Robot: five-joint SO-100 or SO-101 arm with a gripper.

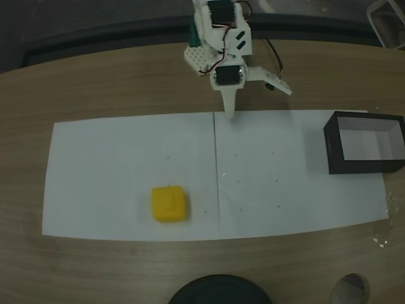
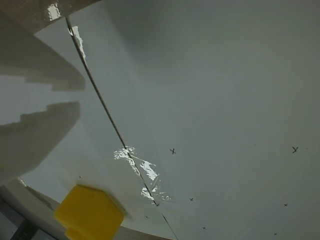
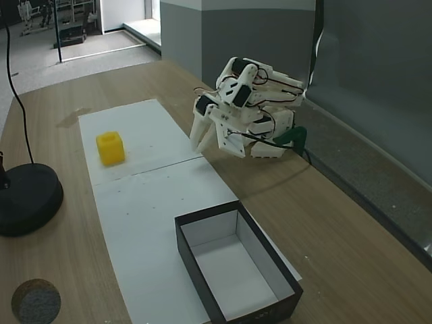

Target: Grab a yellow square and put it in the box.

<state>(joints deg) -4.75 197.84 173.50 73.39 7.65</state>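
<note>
Wooden table [image 1: 114, 88] with white paper sheets [image 1: 114, 164] taped across it. Yellow square [image 1: 169, 203] sits alone on the paper, left of the seam in a fixed view, untouched. Box [image 1: 364, 143] at the paper's right end, open, well apart from it. Gripper [image 1: 256, 95] near the arm base, fingers spread wide, holding nothing, tip by the paper's far edge. Black round base [image 3: 23, 199] on the table.

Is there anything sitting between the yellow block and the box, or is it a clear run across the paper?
Nothing visible stands between them. The yellow block and the box are separated by bare white paper with a seam and a few small pen marks.
</note>
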